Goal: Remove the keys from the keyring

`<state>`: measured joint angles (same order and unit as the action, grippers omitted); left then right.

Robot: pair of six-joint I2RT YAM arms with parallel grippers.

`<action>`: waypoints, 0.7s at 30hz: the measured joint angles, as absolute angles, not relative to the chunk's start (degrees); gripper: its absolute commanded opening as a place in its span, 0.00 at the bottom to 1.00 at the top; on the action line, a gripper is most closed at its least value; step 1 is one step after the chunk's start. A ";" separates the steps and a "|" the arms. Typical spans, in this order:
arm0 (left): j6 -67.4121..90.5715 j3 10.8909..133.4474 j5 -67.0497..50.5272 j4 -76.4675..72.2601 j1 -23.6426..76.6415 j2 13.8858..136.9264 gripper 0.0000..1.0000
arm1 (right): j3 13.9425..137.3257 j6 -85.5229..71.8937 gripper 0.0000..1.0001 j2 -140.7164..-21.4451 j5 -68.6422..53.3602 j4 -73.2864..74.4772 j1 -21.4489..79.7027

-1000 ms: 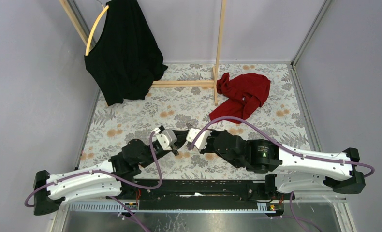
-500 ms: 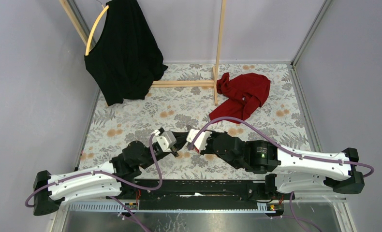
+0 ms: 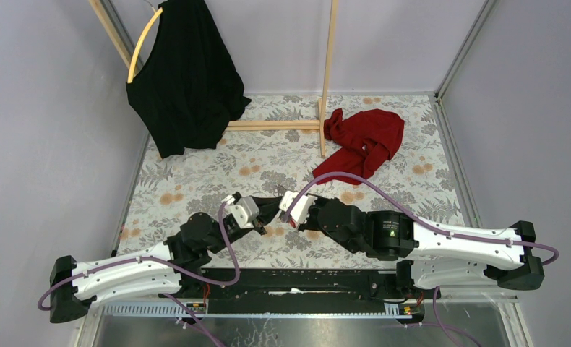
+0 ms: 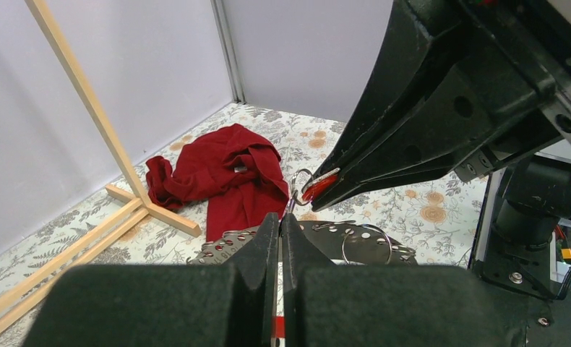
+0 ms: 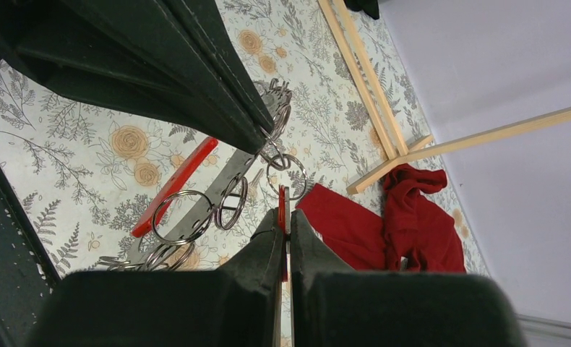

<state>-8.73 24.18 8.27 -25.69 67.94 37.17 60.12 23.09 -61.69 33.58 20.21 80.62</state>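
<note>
Both claws are pinched shut in mid-air: left gripper (image 4: 281,219) on the keyring (image 4: 301,180), right gripper (image 5: 283,220) on a red tag (image 4: 319,186), keys (image 4: 315,233) dangling between. The bundle seems light, stiff, slippery metal, better gripped on flat faces than on thin wire.

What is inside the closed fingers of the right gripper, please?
A thin red tag is clamped edge-on in the right gripper; a small metal ring sits just beyond its tips. The fingers cover the rest of the tag, so its shape stays hidden.
</note>
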 measured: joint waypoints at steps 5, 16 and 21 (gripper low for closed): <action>-8.32 23.99 8.75 -26.39 67.94 37.19 0.00 | 60.01 22.44 0.00 -61.69 33.63 19.79 80.62; -1.45 23.99 13.19 -26.61 68.01 37.34 0.00 | 60.01 21.56 0.00 -62.30 33.63 18.81 80.58; 2.50 23.94 14.72 -28.42 68.01 38.22 0.00 | 60.01 21.54 0.00 -62.85 33.67 17.96 80.58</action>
<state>2.50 23.94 14.72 -28.42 68.01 38.22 60.01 21.54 -62.85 33.67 17.96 80.58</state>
